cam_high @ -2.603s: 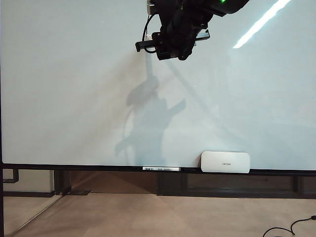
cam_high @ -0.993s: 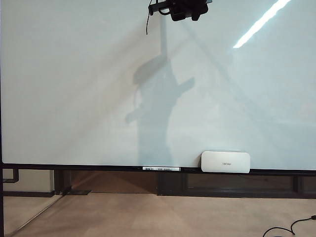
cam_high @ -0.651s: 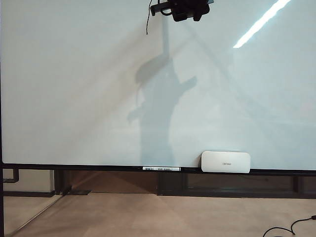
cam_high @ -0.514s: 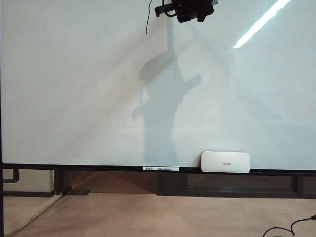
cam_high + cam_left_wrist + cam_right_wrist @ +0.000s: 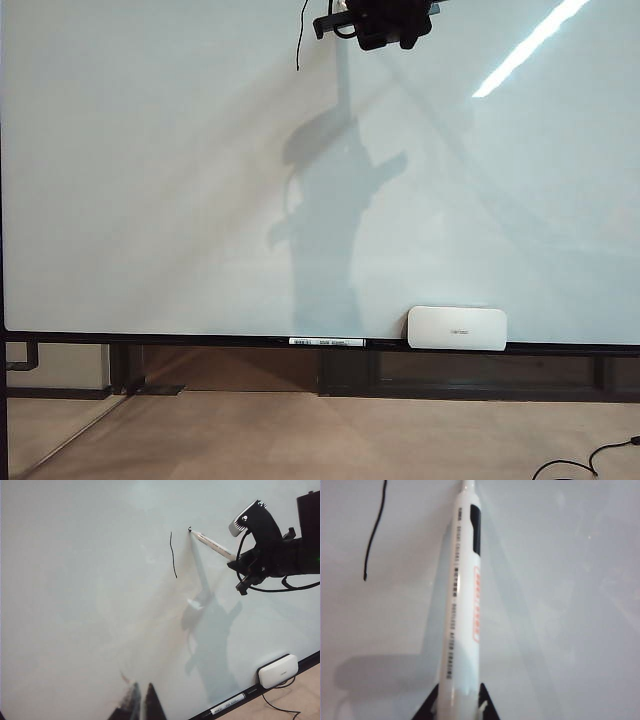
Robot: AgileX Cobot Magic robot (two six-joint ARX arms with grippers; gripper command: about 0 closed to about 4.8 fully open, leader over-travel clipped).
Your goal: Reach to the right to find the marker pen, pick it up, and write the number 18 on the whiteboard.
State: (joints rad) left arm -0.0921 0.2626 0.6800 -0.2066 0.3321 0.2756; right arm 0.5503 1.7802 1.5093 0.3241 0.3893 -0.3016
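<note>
The whiteboard [image 5: 150,200] fills the exterior view. My right gripper [image 5: 375,25] hangs at its top edge, shut on the marker pen [image 5: 462,605], a white barrel with black and red print. In the left wrist view the marker pen [image 5: 212,543] has its tip against the whiteboard [image 5: 75,590], just right of a thin black vertical stroke [image 5: 172,555]. That stroke [image 5: 298,45] and a small black curl at the pen's tip are the only marks of the number 18 that show. My left gripper [image 5: 141,700] sits well away from the writing, its fingers nearly touching with nothing between them.
A white rounded eraser [image 5: 456,328] rests on the black ledge [image 5: 200,340]. Left of it is a barcode sticker [image 5: 327,342]. The right arm's shadow [image 5: 330,220] falls across the board. A black cable [image 5: 575,462] lies on the floor at the lower right.
The right gripper with the pen has risen to the top edge and drifted a little to the right. The black stroke now shows to its left. The left gripper looks unmoved.
</note>
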